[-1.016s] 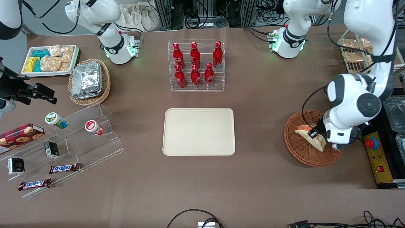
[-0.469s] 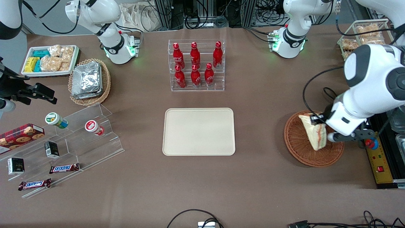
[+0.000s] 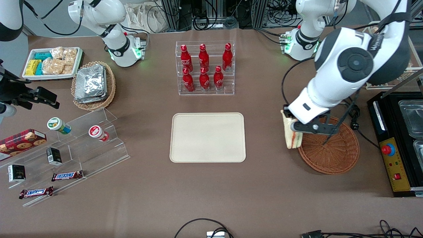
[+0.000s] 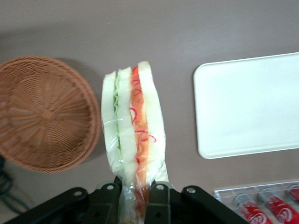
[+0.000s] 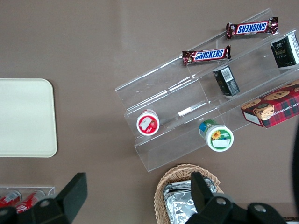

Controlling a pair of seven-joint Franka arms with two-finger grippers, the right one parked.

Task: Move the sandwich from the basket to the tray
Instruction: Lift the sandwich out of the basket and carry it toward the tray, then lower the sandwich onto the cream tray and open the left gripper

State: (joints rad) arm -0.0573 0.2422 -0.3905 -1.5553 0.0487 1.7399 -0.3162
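gripper (image 4: 135,189): fingers pinching the sandwich (image 4: 133,126), seen in the wrist and front views.
sandwich: above the desk (image 3: 264,185), at the basket's (image 3: 333,155) 9 o'clock rim.
tray (image 3: 207,137): bare.

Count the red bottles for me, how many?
6 red bottles, all in the clear rack: three on its upper step, three on the lower step, nearer the tray.

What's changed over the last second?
The hand has lifted the sandwich out of the basket and carried it past the rim toward the tray, still clamped on it. Basket and tray haven't moved.
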